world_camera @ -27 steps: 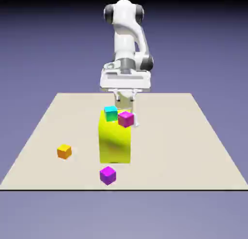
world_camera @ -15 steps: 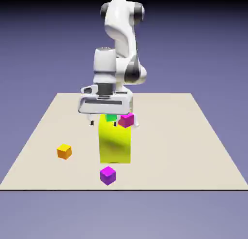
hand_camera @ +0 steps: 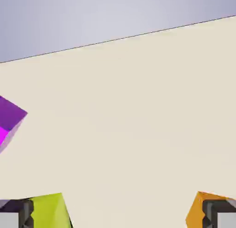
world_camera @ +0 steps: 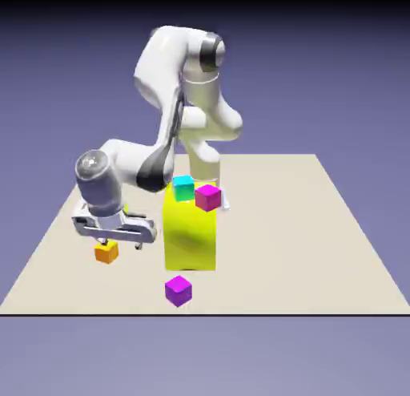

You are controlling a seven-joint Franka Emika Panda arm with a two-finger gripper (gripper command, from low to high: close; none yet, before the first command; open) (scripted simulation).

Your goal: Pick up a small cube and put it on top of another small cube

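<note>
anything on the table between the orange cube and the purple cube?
Nothing: in the exterior view, only bare table shows between the orange cube and the purple cube.

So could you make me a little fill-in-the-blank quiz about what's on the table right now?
1. The claw hovers just above the small ____ cube.
2. The teal cube and the magenta cube sit on top of the tall ____ block.
3. The cube nearest the table's front edge is ____.

Missing words: orange; yellow; purple
</note>
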